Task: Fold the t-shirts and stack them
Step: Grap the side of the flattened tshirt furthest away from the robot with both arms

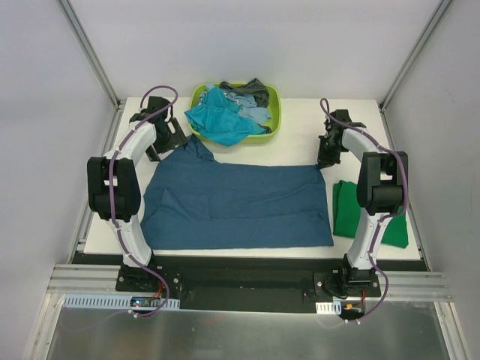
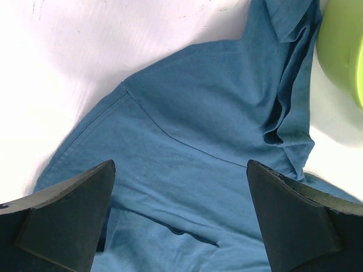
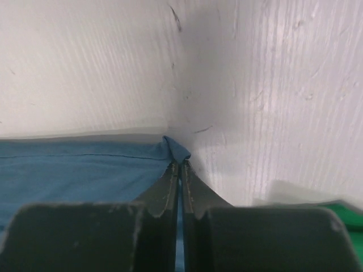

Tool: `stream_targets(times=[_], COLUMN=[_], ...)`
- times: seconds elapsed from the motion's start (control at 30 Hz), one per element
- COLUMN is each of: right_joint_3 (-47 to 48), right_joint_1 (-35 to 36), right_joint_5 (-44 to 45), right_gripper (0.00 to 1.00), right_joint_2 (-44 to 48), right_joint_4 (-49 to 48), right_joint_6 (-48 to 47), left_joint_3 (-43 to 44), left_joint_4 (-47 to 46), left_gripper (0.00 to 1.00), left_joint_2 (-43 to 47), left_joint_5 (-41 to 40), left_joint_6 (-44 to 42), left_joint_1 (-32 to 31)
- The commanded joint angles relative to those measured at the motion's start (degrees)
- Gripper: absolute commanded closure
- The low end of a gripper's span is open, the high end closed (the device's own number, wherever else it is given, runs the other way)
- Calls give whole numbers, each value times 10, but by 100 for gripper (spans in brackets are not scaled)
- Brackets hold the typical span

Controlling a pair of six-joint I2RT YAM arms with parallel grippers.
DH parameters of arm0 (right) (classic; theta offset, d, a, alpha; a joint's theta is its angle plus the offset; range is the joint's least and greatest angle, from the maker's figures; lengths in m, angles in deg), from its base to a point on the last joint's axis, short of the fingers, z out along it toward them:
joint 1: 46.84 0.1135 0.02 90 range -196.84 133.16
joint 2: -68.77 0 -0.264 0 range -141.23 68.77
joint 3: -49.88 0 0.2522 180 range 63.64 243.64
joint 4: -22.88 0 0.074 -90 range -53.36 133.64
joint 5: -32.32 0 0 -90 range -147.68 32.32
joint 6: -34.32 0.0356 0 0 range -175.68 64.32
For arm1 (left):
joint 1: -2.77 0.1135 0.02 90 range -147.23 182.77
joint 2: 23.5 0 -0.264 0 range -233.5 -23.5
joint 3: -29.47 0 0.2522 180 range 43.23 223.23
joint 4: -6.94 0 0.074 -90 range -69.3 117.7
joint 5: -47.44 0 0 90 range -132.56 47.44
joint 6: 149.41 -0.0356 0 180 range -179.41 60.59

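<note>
The large dark blue t-shirt (image 1: pixel 240 206) lies spread across the middle of the table. My left gripper (image 1: pixel 171 136) is open and hovers over its far left part, near a sleeve; the cloth (image 2: pixel 193 170) fills the view between the fingers (image 2: pixel 62 215). My right gripper (image 1: pixel 324 159) is shut on the shirt's far right corner (image 3: pixel 177 148), which pokes out past the fingertips. A bright green t-shirt (image 1: pixel 360 214) lies folded at the right, behind the right arm. Teal (image 1: pixel 221 120), light blue and dark grey (image 1: pixel 251 91) shirts are piled in the basket.
A lime-green plastic basket (image 1: pixel 275 112) stands at the back centre of the table, its rim also in the left wrist view (image 2: pixel 343 45). The white table top (image 1: pixel 352 124) ends at metal frame rails. Grey walls enclose the cell.
</note>
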Motion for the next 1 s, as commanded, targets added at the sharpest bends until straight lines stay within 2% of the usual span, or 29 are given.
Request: stream_targets(times=[0.0, 0.17, 0.27, 0.57, 0.73, 0.83, 0.97], right_joint_3=[22, -48, -74, -72, -76, -76, -79], right_joint_1=[2, 2, 3, 3, 3, 3, 3], right_joint_5=[-5, -43, -27, -27, -26, -29, -30], right_gripper=[99, 99, 98, 98, 98, 98, 98], right_joint_2=[41, 114, 126, 102, 103, 103, 105], right_joint_4=[-25, -78, -85, -76, -77, -77, -80], right_joint_6=[-46, -75, -74, -61, -59, -57, -54], left_joint_3=[-6, -7, 18, 212, 303, 372, 425], left_joint_4=[-2, -4, -5, -5, -6, -6, -8], left_gripper=[1, 1, 1, 1, 11, 21, 27], left_joint_2=[23, 32, 23, -124, -221, -283, -344], left_joint_5=[-6, -8, -10, 73, 203, 289, 278], left_joint_6=[-15, -18, -24, -70, -55, -62, -61], left_joint_1=[4, 4, 7, 36, 84, 93, 93])
